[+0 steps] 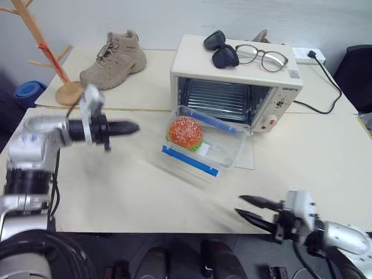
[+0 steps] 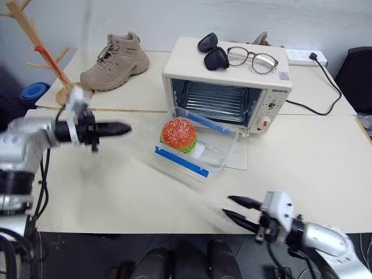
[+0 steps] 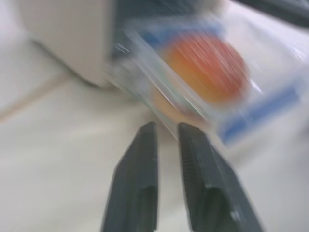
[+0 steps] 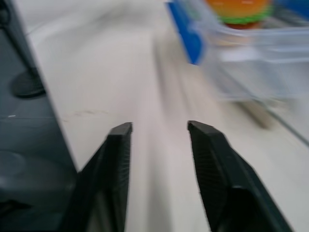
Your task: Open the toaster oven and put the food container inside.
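Left eye view: cream table [image 1: 116,192], pale wall [image 1: 174,17] behind.

**A staged test room, not a real kitchen**

I'm looking at what reads as a lab or office space set up for trials. Two plain cream tables [image 1: 325,157] are pushed together against a bare pale wall. The props don't belong together: a toaster oven [image 1: 232,81] in the upper middle of the frame carries black sunglasses [image 1: 221,49] and clear spectacles [image 1: 263,57] on its roof, a tan boot [image 1: 115,60] stands at upper left beside a wooden coat-tree [image 1: 43,49], and a white power strip [image 1: 308,55] lies at upper right. The burger [image 1: 185,133] in the clear box [image 1: 203,146] looks like a toy.
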